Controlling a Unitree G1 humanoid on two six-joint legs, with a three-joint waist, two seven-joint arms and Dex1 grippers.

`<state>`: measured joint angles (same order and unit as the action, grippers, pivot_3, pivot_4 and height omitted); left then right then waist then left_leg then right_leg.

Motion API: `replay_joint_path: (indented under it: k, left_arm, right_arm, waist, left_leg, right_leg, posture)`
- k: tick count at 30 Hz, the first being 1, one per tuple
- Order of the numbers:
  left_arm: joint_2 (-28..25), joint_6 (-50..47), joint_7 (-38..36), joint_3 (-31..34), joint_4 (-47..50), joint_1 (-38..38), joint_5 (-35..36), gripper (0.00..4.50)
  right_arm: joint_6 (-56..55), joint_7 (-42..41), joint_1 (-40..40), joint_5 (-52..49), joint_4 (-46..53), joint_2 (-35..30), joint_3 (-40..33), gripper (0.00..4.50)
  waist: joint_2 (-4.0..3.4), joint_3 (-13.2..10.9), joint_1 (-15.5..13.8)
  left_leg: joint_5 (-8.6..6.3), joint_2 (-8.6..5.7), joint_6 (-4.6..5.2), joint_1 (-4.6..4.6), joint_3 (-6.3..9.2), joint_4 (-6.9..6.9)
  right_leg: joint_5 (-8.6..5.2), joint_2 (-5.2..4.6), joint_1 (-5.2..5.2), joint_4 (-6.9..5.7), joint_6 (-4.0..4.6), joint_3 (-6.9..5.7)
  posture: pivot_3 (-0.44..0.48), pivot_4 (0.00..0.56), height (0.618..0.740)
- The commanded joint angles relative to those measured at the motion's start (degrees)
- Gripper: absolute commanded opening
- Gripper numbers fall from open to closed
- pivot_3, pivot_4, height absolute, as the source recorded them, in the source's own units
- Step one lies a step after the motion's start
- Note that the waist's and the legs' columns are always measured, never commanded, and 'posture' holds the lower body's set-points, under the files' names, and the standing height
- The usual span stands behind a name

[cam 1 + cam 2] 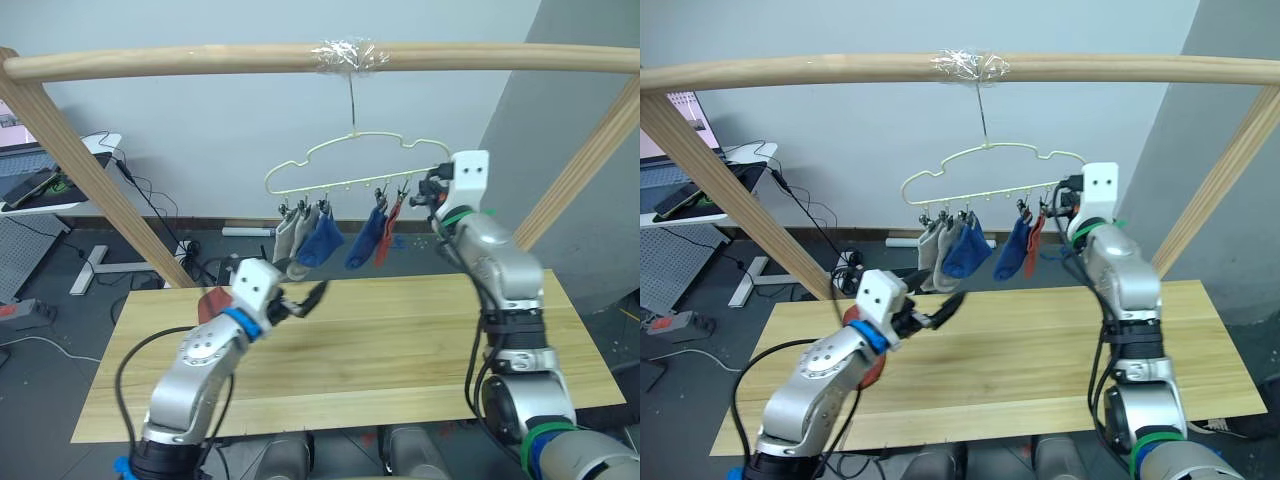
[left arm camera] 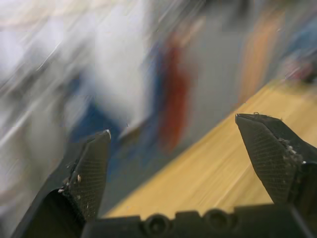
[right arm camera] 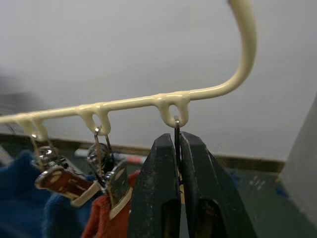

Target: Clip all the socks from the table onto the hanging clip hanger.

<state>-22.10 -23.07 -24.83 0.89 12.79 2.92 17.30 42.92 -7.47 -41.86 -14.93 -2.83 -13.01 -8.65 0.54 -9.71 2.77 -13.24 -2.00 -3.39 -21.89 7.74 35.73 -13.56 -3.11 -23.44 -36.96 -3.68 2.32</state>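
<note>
As things stand: five socks [image 1: 320, 240] hang from the clip hanger [image 3: 129, 102], and we judge one is left to clip.
Last sock [image 1: 212, 302]: rust-red, lying by the far left corner of the table [image 1: 400, 340], partly hidden behind our left arm.
Left gripper [image 1: 305, 298]: fingers spread wide with nothing between them, raised over the table's left half, just beside the red sock.
Hung row: two grey, two blue and one red, three near the hanger's left end and two near its right.
Right gripper [image 3: 177, 144]: clenched on the end clip [image 3: 176, 126] at the hanger's right end, just beside the hung red sock.
Doing it well: we should keep the right squeeze steady so the hanger does not swing, take the sock by its cuff, and feed that edge deep into the clip's mouth before easing off.
Risk: a thin bite of fabric may slip free.
</note>
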Motion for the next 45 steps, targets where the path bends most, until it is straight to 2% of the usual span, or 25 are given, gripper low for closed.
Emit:
replay_joint_path:
  k: [1,5,12,15,19,20,23,27,33,38,41,45]
  left_arm:
    - [-4.59,5.15,1.69,4.54,-12.19,0.93,-5.24,4.5]
    - [-7.69,10.97,1.45,5.1,-28.43,4.08,-8.97,4.5]
    - [-7.3,18.78,0.41,4.3,-54.74,15.3,-11.86,4.5]
    - [-6.44,17.75,-2.7,5.03,-61.7,18.78,-10.54,4.5]
    - [-5.81,15.12,-6.52,4.76,-65.69,20.29,-10.06,4.5]
    - [-5.76,14.33,-7.64,4.33,-65.97,20.06,-10.29,4.5]
    - [-5.73,13.92,-8.59,3.62,-65.91,18.93,-11.37,3.92]
    - [-5.89,16.81,-8.72,2.82,-64.82,17.23,-12.9,2.76]
    - [-5.49,19.29,-9.65,2.22,-61.16,15.5,-13.11,1.38]
    - [-5.44,21.85,-11.8,1.02,-51.56,12.38,-13.06,0.01]
    - [-4.48,20.49,-13.57,0.49,-42.58,9.04,-11.49,0.01]
    - [-1.77,16.47,-16.01,-0.46,-25.73,3.95,-7.1,0.01]
  right_arm:
    - [11.77,-2.33,-2.26,-5.48,4.96,-2.28,-2.64,0.02]
    - [15.83,-2.99,-2.44,-7.04,7.16,-3.38,-2.81,0.02]
    - [18.56,-0.49,-1.27,-7.69,9.87,-1.22,-3.59,0.02]
    - [19.62,0.15,-0.76,-7.73,11.08,-0.38,-3.97,0.02]
    - [20.52,0.66,-0.51,-7.73,12.05,-0.01,-4.31,0.02]
    - [20.6,0.83,-0.58,-7.72,12.12,0.02,-4.42,0.02]
    - [20.7,1.28,-0.68,-7.68,12.22,0.3,-4.8,0.0]
    - [20.62,1.78,-0.67,-7.71,12.3,0.65,-5.1,0.0]
    - [19.69,1.71,-0.49,-7.5,11.53,0.6,-4.89,0.0]
    - [19.3,1.35,-0.35,-7.34,11.35,0.31,-4.36,0.0]
    - [18.96,1.0,0.35,-6.95,11.07,-0.37,-4.09,0.0]
    - [19.2,0.75,0.36,-7.14,10.94,-1.15,-4.6,0.0]
  waist:
    - [0.0,0.0,0.13]
    - [0.0,0.0,0.12]
    - [0.01,0.0,0.01]
    - [0.01,0.0,0.5]
    - [0.01,0.01,0.64]
    - [0.0,0.01,0.65]
    - [-0.05,0.04,0.65]
    - [-0.17,0.13,0.68]
    - [-0.19,0.14,0.66]
    - [-0.18,0.12,0.67]
    - [-0.16,0.11,0.62]
    - [-0.15,0.1,0.5]
  left_leg:
    - [0.0,0.01,0.0,0.0,0.01,-0.01]
    - [-0.01,0.0,0.0,-0.05,-0.02,-0.06]
    - [0.0,-0.04,0.0,-0.14,0.0,-0.04]
    - [0.0,-0.03,0.0,-0.13,-0.02,-0.05]
    - [-0.01,-0.05,-0.01,-0.14,-0.02,-0.05]
    - [-0.01,-0.05,-0.01,-0.13,-0.01,-0.06]
    - [-0.01,-0.05,-0.01,-0.06,-0.03,-0.05]
    - [0.0,-0.04,0.0,0.01,-0.05,-0.04]
    - [0.0,-0.04,-0.01,0.02,-0.03,-0.04]
    - [0.0,-0.03,-0.01,-0.02,-0.03,-0.05]
    - [-0.01,-0.01,-0.01,-0.09,-0.03,-0.06]
    - [-0.01,-0.02,-0.01,-0.13,-0.01,-0.05]
  right_leg:
    - [0.0,0.0,0.0,0.01,0.0,-0.02]
    - [0.01,-0.01,-0.03,0.08,-0.05,-0.01]
    - [0.17,-0.06,-0.13,0.07,-0.31,-0.03]
    - [0.18,-0.05,-0.14,0.03,-0.32,-0.03]
    - [0.18,-0.06,-0.14,0.04,-0.32,0.0]
    - [0.18,-0.06,-0.14,0.03,-0.32,-0.01]
    - [0.18,-0.06,-0.1,0.0,-0.33,0.01]
    - [0.19,-0.06,-0.04,-0.02,-0.34,0.03]
    - [0.19,-0.06,-0.04,-0.03,-0.34,0.03]
    - [0.19,-0.06,-0.06,0.0,-0.34,0.03]
    - [0.19,-0.06,-0.1,0.03,-0.33,0.02]
    - [0.19,-0.09,-0.11,0.05,-0.32,0.02]
  posture:
    - [-0.038,0.142,0.74]
    - [-0.05,0.138,0.74]
    - [-0.067,0.138,0.74]
    - [-0.078,0.137,0.74]
    - [-0.088,0.135,0.74]
    - [-0.088,0.136,0.74]
    - [-0.09,0.135,0.74]
    - [-0.089,0.132,0.74]
    - [-0.083,0.137,0.74]
    - [-0.088,0.144,0.74]
    - [-0.087,0.143,0.74]
    - [-0.087,0.141,0.74]
